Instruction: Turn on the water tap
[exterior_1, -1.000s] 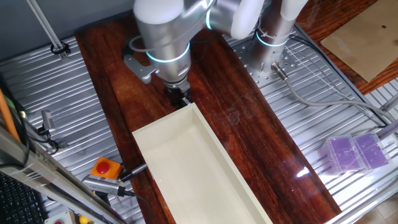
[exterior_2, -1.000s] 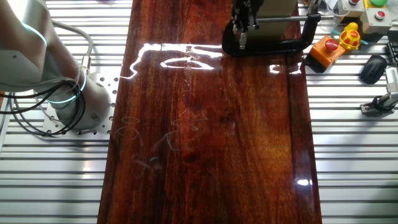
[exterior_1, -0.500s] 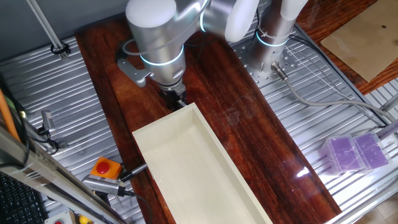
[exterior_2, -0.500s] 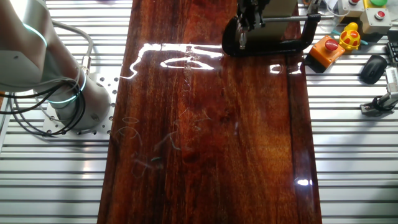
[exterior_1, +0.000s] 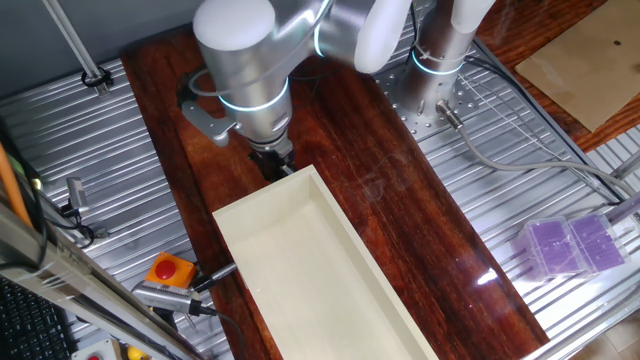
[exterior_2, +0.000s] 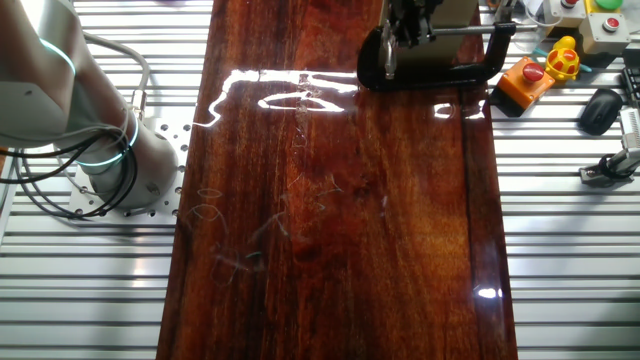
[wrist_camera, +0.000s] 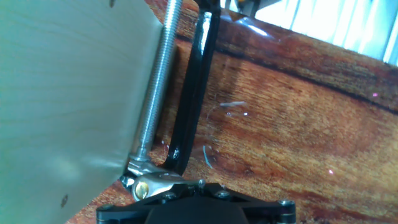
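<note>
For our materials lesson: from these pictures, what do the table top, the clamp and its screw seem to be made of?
Table top: dark wood, probably varnished; grain and bright glare show.
Clamp: black, likely painted metal; smooth, glossy frame.
Screw: bare steel, by the look; silvery and threaded.

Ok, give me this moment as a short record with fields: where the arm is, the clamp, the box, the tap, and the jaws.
arm: gripper low at the far end of the cream box
clamp: black C-clamp on the wooden table, its threaded screw running along the box wall
tap: a small brass part shows at the screw's end; cannot tell if it is the tap
jaws: closed, at the end wall of the box
nearby: orange stop-button box beside the clamp
</note>
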